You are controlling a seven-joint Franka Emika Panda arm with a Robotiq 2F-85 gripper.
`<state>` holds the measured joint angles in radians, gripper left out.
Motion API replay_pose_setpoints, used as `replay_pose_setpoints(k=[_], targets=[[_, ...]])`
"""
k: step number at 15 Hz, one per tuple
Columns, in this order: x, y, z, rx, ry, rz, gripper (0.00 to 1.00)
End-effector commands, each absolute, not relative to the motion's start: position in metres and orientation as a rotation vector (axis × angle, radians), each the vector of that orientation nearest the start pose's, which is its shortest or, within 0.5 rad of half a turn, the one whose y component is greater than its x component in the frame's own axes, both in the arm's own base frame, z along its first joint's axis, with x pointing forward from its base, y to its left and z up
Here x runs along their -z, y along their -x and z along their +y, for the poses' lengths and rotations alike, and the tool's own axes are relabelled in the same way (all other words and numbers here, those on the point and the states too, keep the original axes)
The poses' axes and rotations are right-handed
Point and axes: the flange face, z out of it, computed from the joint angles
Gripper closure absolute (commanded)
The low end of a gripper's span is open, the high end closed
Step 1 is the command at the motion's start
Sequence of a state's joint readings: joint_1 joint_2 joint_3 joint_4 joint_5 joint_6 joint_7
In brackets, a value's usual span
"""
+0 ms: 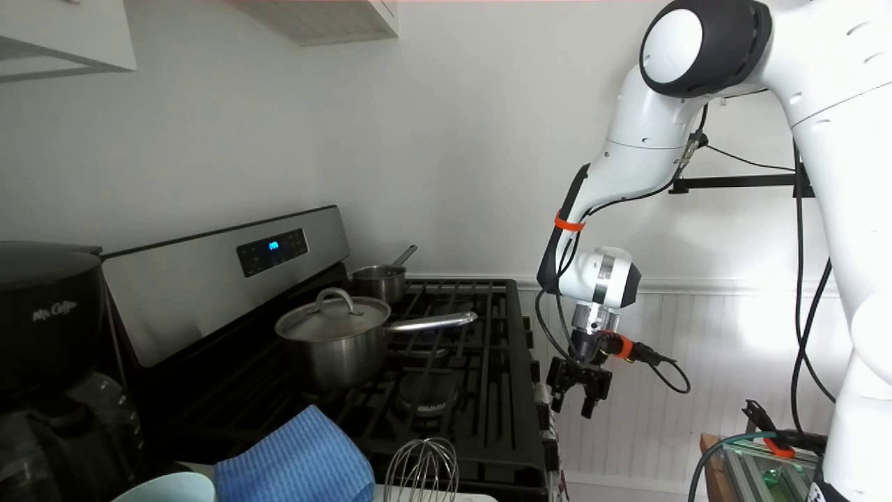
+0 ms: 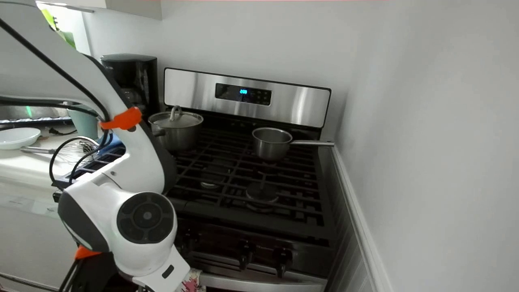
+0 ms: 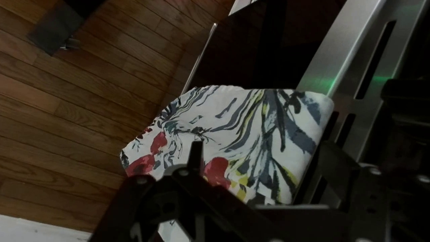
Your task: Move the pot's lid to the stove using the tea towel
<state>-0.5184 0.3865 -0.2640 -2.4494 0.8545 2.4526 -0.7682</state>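
- In an exterior view, my gripper (image 1: 573,406) hangs just to the right of the stove (image 1: 481,425), pointing down, its jaws spread with a gap showing between the tips; I see nothing clamped there. The lid (image 1: 333,322) sits on the pot (image 1: 343,362), which stands toward the left of the grates with its long handle reaching right. A small saucepan (image 1: 380,282) stands on the far side of the pot. At the near side a blue cloth (image 1: 300,460) lies beside a whisk (image 1: 423,467), with a coffee maker (image 1: 49,293) to the left.
- In an exterior view, my arm (image 2: 140,170) fills much of the near left, and the gripper is out of sight. The lidded pot stands at the far left of the stove, the saucepan at the far right. At the near edge, part of the tea towel (image 2: 190,282) shows by the oven handle (image 2: 263,284).
- In the wrist view, my fingers (image 3: 195,156) stand well apart, dark and blurred, with the patterned towel showing across the span between them; whether they touch it, I can't tell. Wooden floor (image 3: 67,111) shows to the left, a steel strip (image 3: 336,53) to the right.
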Motion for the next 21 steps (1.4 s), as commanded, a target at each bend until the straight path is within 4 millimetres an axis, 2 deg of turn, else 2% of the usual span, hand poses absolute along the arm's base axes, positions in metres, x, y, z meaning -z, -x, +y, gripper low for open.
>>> replay_pose_setpoints(k=[1,7,12,21], targets=[[-0.121,-0.305,-0.326,0.069,2.458,1.027,0.08],[-0.121,-0.307,-0.334,0.115,2.434,1.027,0.64],[-0.121,-0.308,-0.335,0.114,2.435,1.015,0.98],[-0.12,-0.307,-0.335,0.098,2.445,0.998,1.0]])
